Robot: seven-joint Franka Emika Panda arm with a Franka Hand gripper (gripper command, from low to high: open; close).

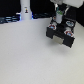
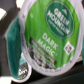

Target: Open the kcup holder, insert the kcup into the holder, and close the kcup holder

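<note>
While the tool [image 1: 59, 13] is hanging just above the kcup holder [image 1: 61, 34] near the tabletop's [image 1: 30, 55] far edge, it is gripping the kcup [image 2: 50, 31], whose green lid is filling the wrist view; how wide its fingers are standing I cannot tell. Opening looks done, since 1 drawer is standing pulled out, so insertion is seemingly under way, with closing remaining.

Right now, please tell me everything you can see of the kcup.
The kcup nearly fills the wrist view: a round green lid with a white rim, printed "Green Mountain" and "Dark Magic" in white. The lid looks like foil or thin film. In the exterior view it is a tiny white-and-green thing at the gripper, above the black kcup holder. The grip itself is too blurred to tell.
</note>
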